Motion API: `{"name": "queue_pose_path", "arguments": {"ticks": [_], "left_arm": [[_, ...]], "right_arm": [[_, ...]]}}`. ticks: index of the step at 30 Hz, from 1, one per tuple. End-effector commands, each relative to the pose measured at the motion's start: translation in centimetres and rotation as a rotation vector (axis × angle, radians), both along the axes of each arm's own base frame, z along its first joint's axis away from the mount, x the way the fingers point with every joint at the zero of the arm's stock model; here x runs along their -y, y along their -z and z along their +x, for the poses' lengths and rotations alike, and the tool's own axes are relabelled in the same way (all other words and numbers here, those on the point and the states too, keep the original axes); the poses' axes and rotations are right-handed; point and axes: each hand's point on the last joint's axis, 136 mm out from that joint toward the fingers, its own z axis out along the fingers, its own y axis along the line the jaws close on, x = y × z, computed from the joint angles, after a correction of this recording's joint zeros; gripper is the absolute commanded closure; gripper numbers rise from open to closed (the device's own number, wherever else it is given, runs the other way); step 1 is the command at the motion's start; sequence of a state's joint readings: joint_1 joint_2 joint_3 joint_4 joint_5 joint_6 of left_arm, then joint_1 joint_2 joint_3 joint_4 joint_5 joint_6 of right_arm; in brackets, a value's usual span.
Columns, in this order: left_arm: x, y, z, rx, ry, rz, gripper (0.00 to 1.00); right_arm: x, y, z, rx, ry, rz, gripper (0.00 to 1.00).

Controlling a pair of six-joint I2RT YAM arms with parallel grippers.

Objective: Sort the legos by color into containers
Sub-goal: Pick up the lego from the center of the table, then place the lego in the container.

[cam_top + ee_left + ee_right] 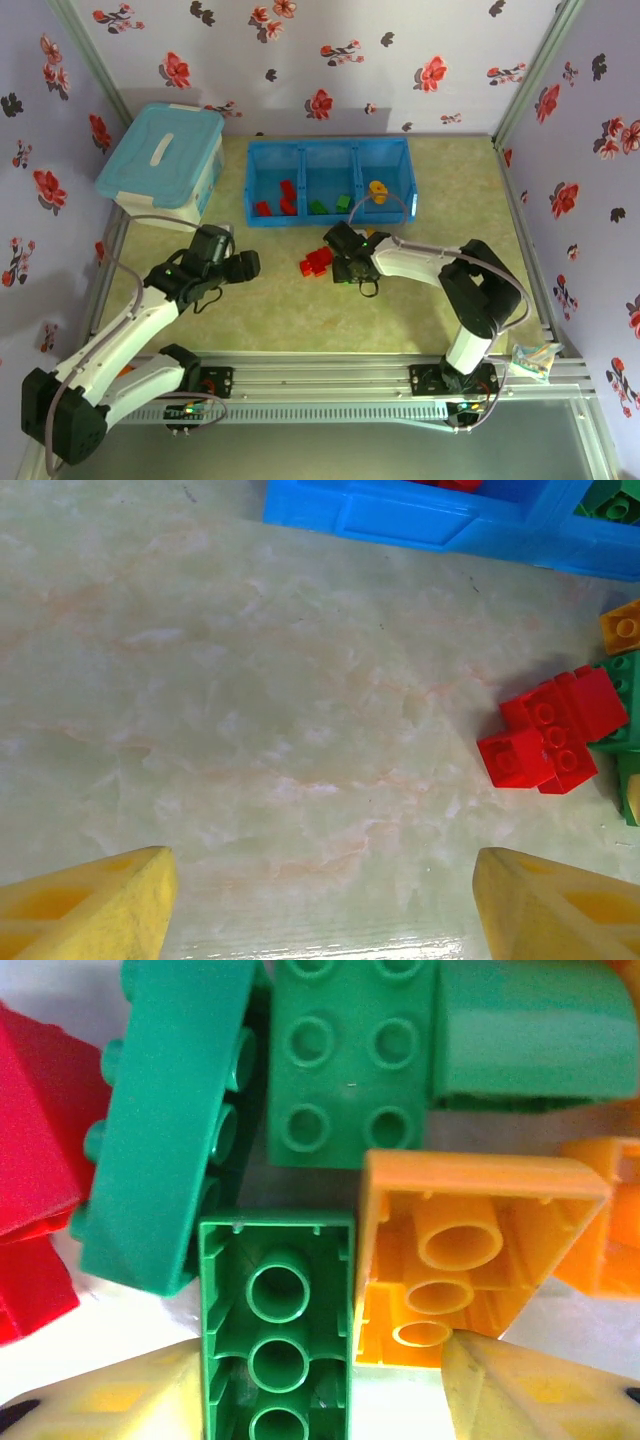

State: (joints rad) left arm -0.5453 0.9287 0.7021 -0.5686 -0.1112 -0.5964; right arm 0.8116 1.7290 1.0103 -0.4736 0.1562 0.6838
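The bright blue tray (330, 215) lies at the back of the table: red bricks (277, 200) in its left compartment, green ones (330, 205) in the middle, an orange one (377, 190) on the right. Loose red bricks (316, 262) (548, 736) lie in front of it, with green (628, 685) and orange (621, 626) ones beside them. My right gripper (345, 262) (320, 1385) is low over this pile, open, straddling an upside-down green brick (277, 1300); an upside-down orange brick (470, 1250) touches its right finger (530, 1390). My left gripper (245, 265) (325, 885) stands open over bare table, left of the pile.
A pale blue tub with a white-handled lid (165, 160) stands at the back left. Floral walls close in the table on three sides. A metal rail (330, 365) runs along the near edge, with a small packet (535, 360) at its right end.
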Motion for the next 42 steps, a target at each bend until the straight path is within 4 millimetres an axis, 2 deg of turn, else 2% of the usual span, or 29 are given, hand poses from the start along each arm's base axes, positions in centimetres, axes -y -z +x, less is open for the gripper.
{"name": "queue_pose_path", "arguments": {"ticks": [1,4,13,17,20,24,28,32,37,40,41,42], "left_arm": [[-0.4,0.2,-0.1,0.007,-0.032,0.001,0.23],[-0.4,0.0,0.1,0.017,-0.03,0.006,0.25],[-0.3,0.0,0.4,0.024,-0.03,0.008,0.28],[-0.4,-0.1,0.3,0.026,-0.028,0.013,0.29],[-0.5,-0.4,0.3,0.033,-0.028,0.011,0.31],[-0.5,0.1,-0.2,0.022,-0.018,0.013,0.31],[-0.1,1.4,-1.4,-0.011,-0.008,0.008,0.31],[1.3,2.4,-3.2,-0.015,0.023,-0.022,0.31],[4.4,2.0,-4.9,0.027,0.102,-0.064,0.3],[5.8,1.8,-5.4,0.043,0.134,-0.051,0.3],[6.3,1.7,-5.6,0.043,0.149,-0.051,0.3],[6.8,1.7,-5.6,0.046,0.159,-0.05,0.3]], "right_arm": [[-0.3,1.4,-0.2,-0.027,0.029,-0.019,0.45],[-0.6,1.0,0.0,-0.016,0.024,-0.027,0.53],[-1.0,0.3,-0.6,-0.004,-0.003,-0.058,0.68],[-1.6,-1.8,-0.4,0.035,-0.021,-0.048,0.75],[-1.7,-5.4,0.7,0.112,-0.033,-0.046,0.75],[-1.5,-10.5,3.7,0.209,-0.054,-0.045,0.75],[-1.5,-13.5,8.1,0.265,-0.062,-0.02,0.74],[-2.3,-12.6,13.3,0.225,-0.086,0.007,0.74],[-2.9,-10.4,18.6,0.188,-0.087,-0.04,0.73],[-2.8,-9.6,20.8,0.162,-0.067,-0.036,0.72],[-3.0,-10.0,21.4,0.173,-0.068,-0.035,0.7],[-3.2,-10.2,21.6,0.176,-0.073,-0.034,0.63]]}}
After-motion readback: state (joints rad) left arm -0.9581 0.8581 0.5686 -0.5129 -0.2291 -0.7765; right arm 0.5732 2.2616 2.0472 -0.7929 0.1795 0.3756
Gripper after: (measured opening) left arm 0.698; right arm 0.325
